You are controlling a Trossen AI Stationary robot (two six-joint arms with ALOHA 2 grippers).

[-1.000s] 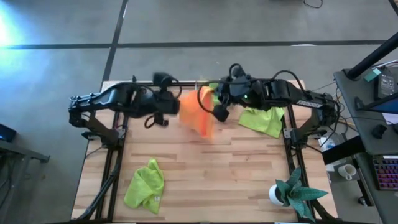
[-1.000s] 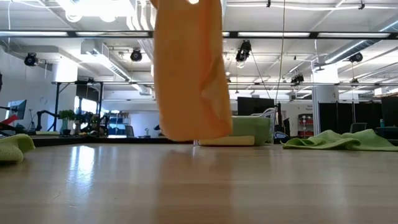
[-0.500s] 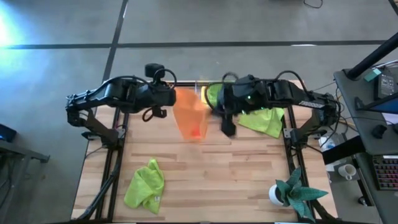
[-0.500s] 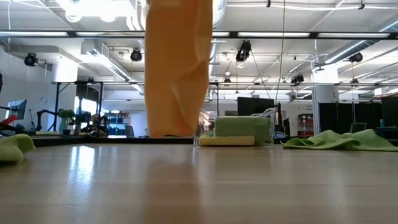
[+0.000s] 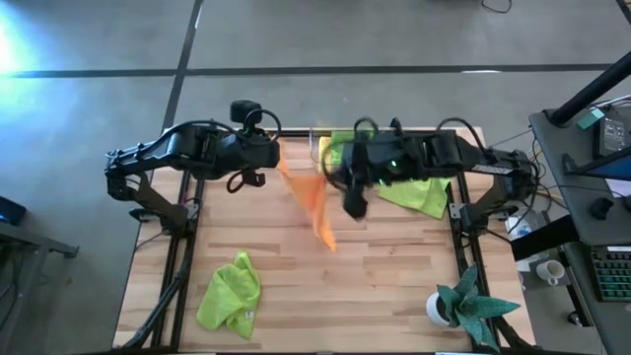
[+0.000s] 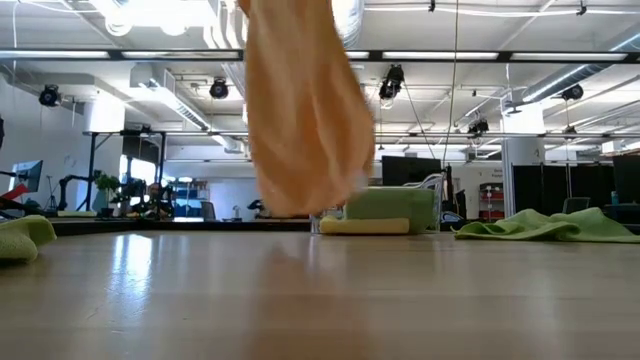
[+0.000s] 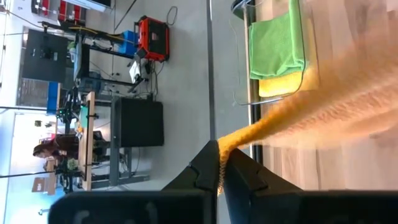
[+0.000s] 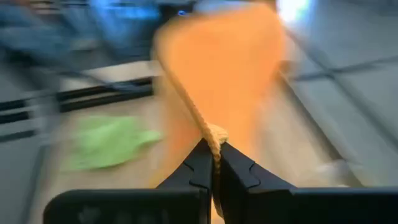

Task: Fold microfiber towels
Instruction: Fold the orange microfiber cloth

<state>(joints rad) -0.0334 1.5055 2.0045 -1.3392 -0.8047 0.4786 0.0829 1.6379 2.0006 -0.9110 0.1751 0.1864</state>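
At the near left of the table point(image 5: 296, 296), as seen from above, one lime green towel point(image 5: 230, 292) lies crumpled, well apart from both arms. In the low view only its edge is seen at the far left of the table.

Above the far left part of the table the left tool point(image 5: 277, 160) is held; its fingers are closed on one edge of the orange towel point(image 5: 314, 202), which is seen pinched between the two dark fingers point(image 7: 202, 171) in the left wrist view. The orange towel is held up off the table between the two tools, hanging down from both grips toward the middle of the table; in the low view it is seen hanging clear of the wood.

A folded green towel point(image 7: 275, 42) is stacked on a folded yellow towel point(image 7: 287, 84) at the far edge of the table, behind the hanging cloth.

The right tool point(image 5: 345, 189) is held just right of the orange towel, closed on another edge of it, as shown in the right wrist view.

Beyond it, at the far right of the table, another lime green towel point(image 5: 416, 191) lies spread and rumpled. At the near right corner a teal spiky-leaved plant point(image 5: 467, 302) stands in a white pot point(image 5: 437, 308).
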